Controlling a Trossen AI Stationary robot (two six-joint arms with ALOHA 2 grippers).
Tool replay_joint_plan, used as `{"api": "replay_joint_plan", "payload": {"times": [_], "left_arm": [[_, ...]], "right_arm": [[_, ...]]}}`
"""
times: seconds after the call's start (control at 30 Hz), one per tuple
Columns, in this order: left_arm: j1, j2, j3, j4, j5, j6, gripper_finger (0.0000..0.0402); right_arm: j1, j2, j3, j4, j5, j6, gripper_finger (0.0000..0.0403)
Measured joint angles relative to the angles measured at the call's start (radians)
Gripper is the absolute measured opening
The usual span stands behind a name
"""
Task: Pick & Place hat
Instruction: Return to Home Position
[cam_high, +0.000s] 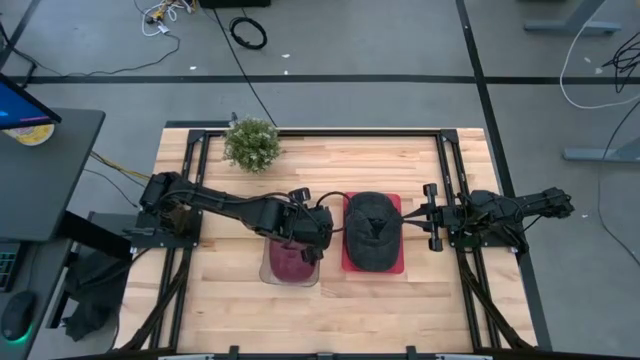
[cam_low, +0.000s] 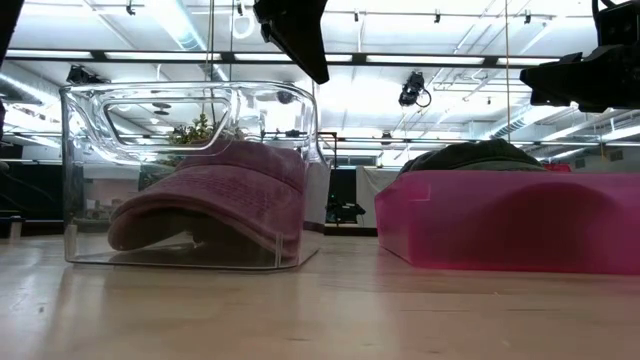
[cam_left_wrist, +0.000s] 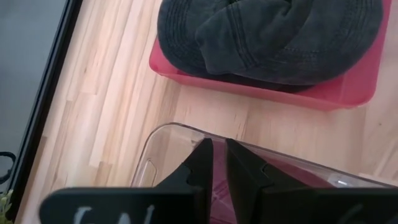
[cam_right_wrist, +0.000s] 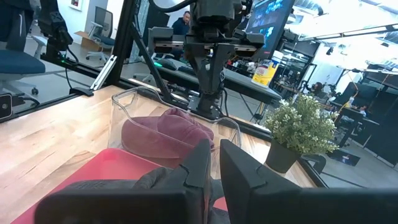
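Black cap (cam_high: 372, 228) 1, red cap (cam_low: 215, 195) 1

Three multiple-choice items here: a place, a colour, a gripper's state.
1. The black cap lies: A in the red bin; B in the other bin; C in the right gripper.
2. The transparent bin holds a cap coloured: A blue; B red; C black.
3. The left gripper is: A gripping a cap; B empty, above the transparent bin; C gripping a bin wall.
Key: A, it fills the red bin, beside the right gripper; B, the red cap shows through the clear wall; B, nothing sits between its fingers.
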Motion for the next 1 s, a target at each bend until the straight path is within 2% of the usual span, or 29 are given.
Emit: {"api": "replay_joint_plan", "payload": {"times": [0.13,0.43,0.63,0.83,1.0], "left_arm": [[0.000,0.000,0.000,0.000,0.001,0.002,0.0044],[-0.001,-0.001,0.000,0.012,0.077,0.021,0.0044],[0.005,-0.001,0.000,0.096,0.227,0.072,0.0044],[0.007,-0.007,-0.001,0.104,0.230,0.091,0.0044],[0.005,-0.059,-0.020,0.121,0.219,0.091,0.0044]], "right_arm": [[0.000,0.000,0.000,0.000,0.000,0.000,0.0039],[0.000,0.000,0.000,0.000,0.000,0.000,0.0039],[0.000,0.000,0.000,0.000,0.000,0.000,0.0039],[0.000,0.000,0.000,0.000,0.000,0.000,0.0039],[0.000,0.000,0.000,0.000,0.000,0.000,0.0039]]}}
